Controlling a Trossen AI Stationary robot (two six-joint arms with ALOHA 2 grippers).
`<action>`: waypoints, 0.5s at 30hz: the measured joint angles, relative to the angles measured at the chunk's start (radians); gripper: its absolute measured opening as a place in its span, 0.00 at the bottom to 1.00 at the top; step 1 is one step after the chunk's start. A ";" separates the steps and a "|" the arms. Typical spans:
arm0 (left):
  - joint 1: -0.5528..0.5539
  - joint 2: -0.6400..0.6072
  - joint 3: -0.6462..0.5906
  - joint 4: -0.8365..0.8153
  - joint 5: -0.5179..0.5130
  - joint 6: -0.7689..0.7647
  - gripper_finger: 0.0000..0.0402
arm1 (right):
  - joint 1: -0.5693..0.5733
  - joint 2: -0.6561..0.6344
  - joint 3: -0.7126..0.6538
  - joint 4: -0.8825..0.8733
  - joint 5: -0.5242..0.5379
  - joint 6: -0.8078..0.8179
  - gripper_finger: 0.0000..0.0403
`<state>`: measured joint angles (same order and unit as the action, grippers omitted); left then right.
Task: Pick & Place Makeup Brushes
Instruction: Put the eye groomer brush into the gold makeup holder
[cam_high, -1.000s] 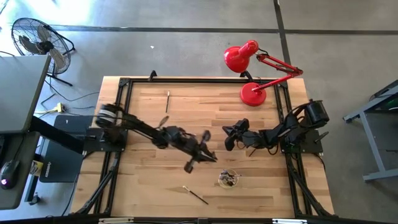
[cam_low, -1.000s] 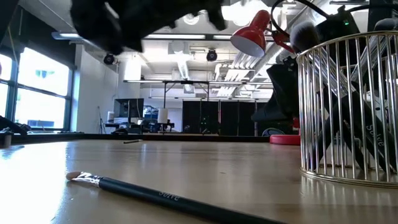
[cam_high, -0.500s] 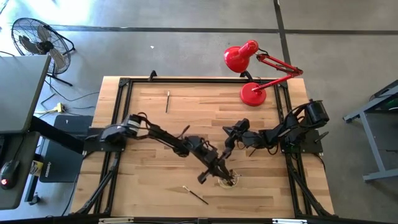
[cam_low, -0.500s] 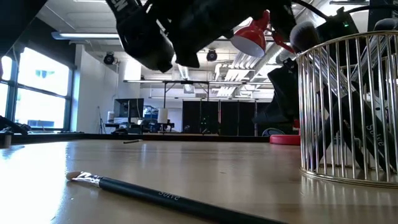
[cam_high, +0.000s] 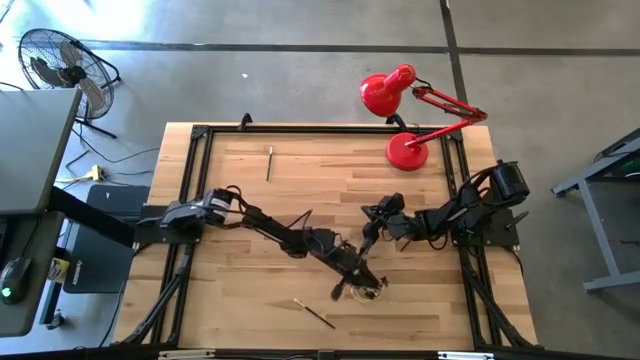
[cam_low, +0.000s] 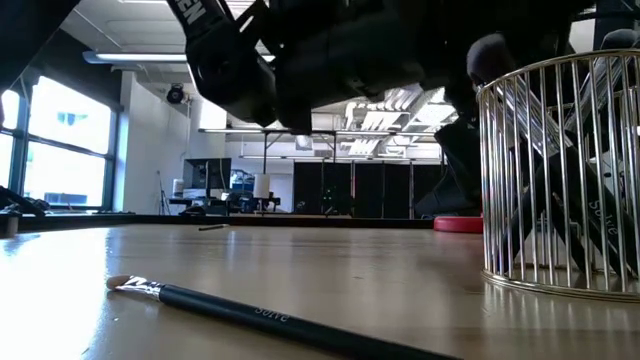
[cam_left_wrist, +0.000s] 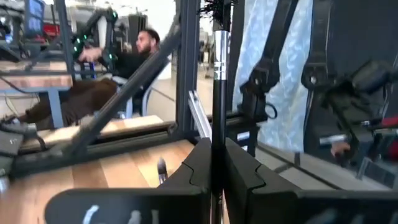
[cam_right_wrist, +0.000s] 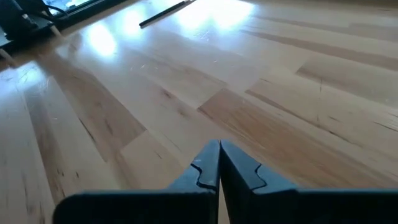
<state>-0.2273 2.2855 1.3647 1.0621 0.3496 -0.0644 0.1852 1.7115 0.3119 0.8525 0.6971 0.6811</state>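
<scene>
The wooden table (cam_high: 300, 180) filled most of the high view, with a red lamp (cam_high: 405, 120) at its far right corner and a fan (cam_high: 60, 65) on the floor beyond the far left corner. Only that view showed both arms whole. The left arm reached across to the wire cup (cam_high: 367, 289) near the front edge, and the left gripper (cam_high: 352, 285) was right at the cup. The right arm waited to the right of the middle, and the right gripper (cam_high: 372, 228) hung low over bare wood. Its own wrist view showed its two fingers (cam_right_wrist: 205, 168) pressed together with nothing between them. The left wrist view showed what the top view could not: the left fingers (cam_left_wrist: 202, 165) were clamped on a dark brush (cam_left_wrist: 217, 81) with a silver band, standing straight up. A person (cam_left_wrist: 118, 68) sat far behind it in the room. The low view showed the cup (cam_low: 560, 170) as tall gold wires with more brushes (cam_low: 570, 180) leaning inside, though how many was hard to tell. One dark brush (cam_low: 270, 315) lay flat on the table in front, its near end cut off. Another brush (cam_high: 269, 163) lay alone near the far edge. The top of the low view was blocked by a dark arm.
</scene>
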 joint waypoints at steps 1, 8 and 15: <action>-0.004 0.002 -0.001 -0.001 -0.001 0.004 0.02 | 0.000 0.000 0.000 0.000 0.000 0.000 0.02; -0.003 0.001 -0.001 -0.017 -0.003 -0.019 0.14 | 0.000 0.000 0.000 -0.003 0.000 0.003 0.00; -0.002 0.001 -0.001 -0.019 -0.004 -0.021 0.23 | 0.000 0.000 0.000 -0.003 0.000 0.002 0.02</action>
<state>-0.2295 2.2868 1.3632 1.0435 0.3453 -0.0849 0.1852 1.7115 0.3120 0.8499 0.6971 0.6830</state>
